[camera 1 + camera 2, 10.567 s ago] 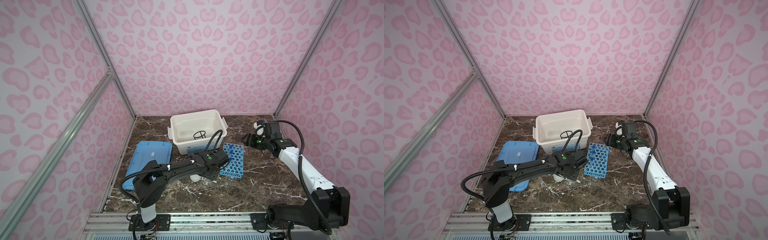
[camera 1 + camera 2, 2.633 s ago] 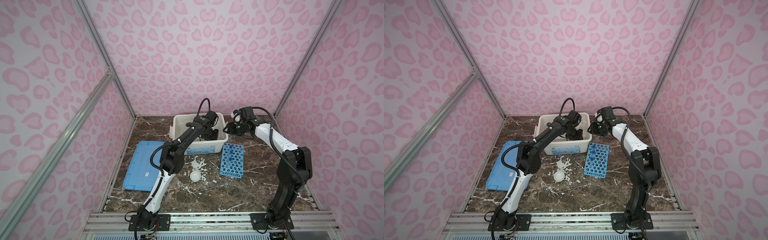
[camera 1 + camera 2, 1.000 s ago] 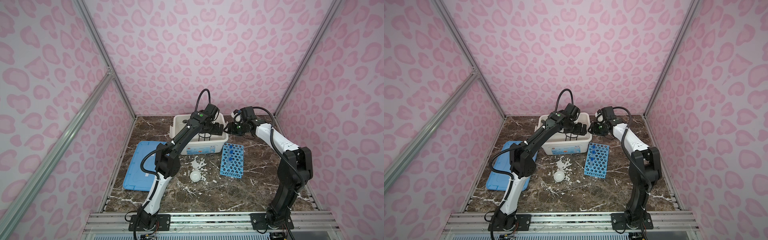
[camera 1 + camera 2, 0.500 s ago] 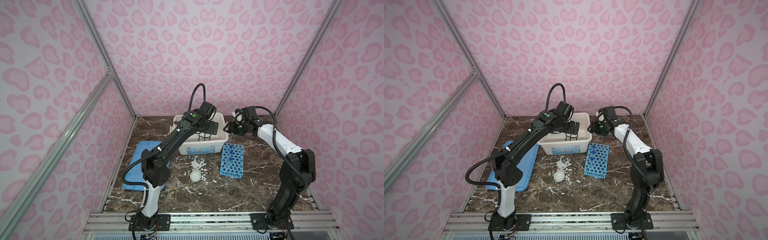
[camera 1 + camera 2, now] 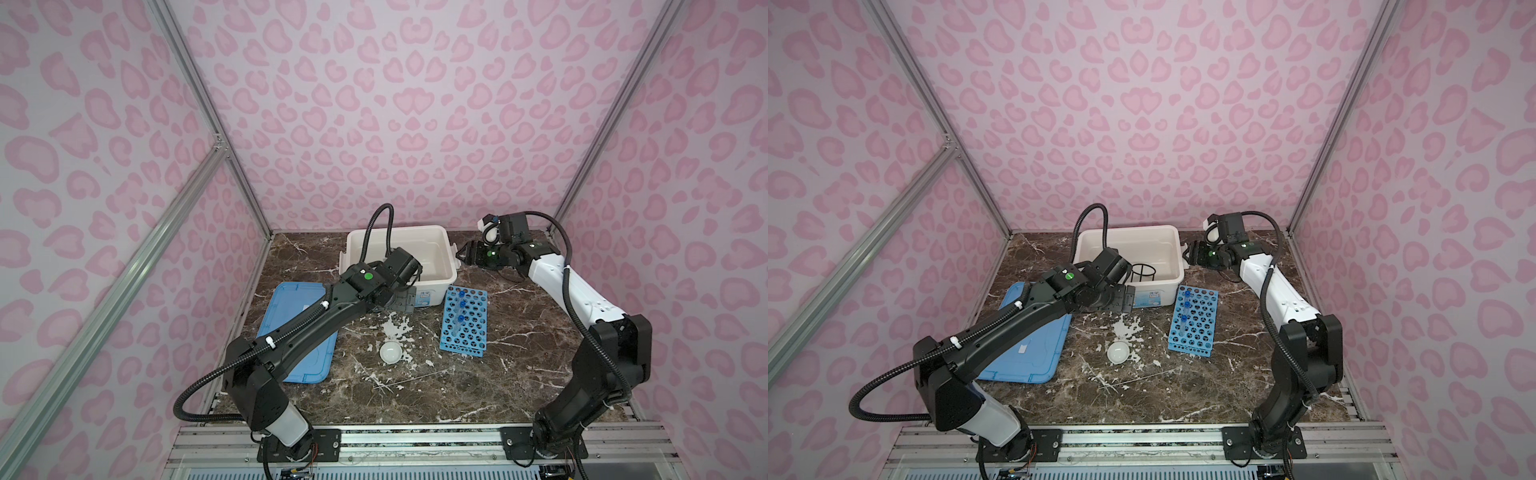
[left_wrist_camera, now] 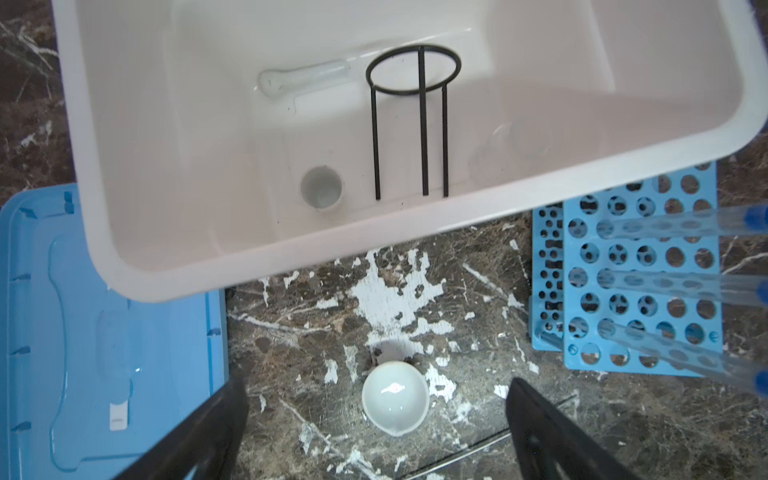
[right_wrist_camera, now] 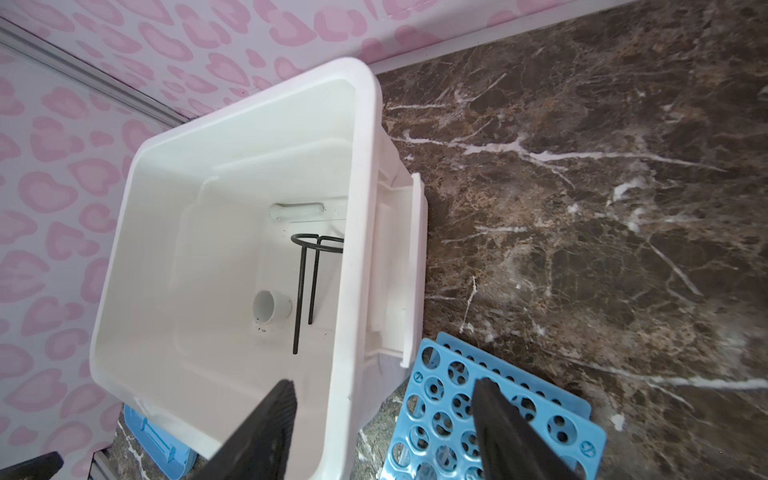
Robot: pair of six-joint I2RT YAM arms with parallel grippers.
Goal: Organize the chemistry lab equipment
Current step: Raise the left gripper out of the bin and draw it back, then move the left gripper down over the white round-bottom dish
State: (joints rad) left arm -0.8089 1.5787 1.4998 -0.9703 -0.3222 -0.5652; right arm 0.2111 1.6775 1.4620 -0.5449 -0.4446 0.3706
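- White storage box (image 5: 438,289) sits open at the back of the marble table (image 5: 519,353). The flat blue lid (image 5: 286,299) lies at its left-front. Neither is your next pick, I'd judge.
- Blue rack (image 5: 469,336) sits on the table just right-front of the box, w/ clear blue-capped tubes (image 6: 665,224) in it. Left wrist view shows three.
- Left gripper (image 6: 376,384): jaws wide, nothing held, hanging by the box's front wall.
- Right gripper (image 7: 384,384): jaws apart, empty, beside the box's right rim, near the rack's far end.
- Already in the box:
  - black wire ring stand (image 6: 422,124), lying on its side
  - white pestle (image 6: 303,79), lying flat by the far wall
  - white cup (image 6: 321,187), upright next to the stand's feet
  - a faint clear beaker (image 6: 511,141), hard to make out
- Key relation: the white shallow dish (image 6: 395,399) is alone on the table in front of the box, apart from it, on the base side of the left gripper.
- In left wrist view the dish lies between the two finger lines, untouched. Left arm is clearly nearer; the right is well off.
- Dish looks round, glossy and mouth up, so there's no long axis to line up w/. You'd prob. take it by the rim. The slick glaze could slip, so close gently.
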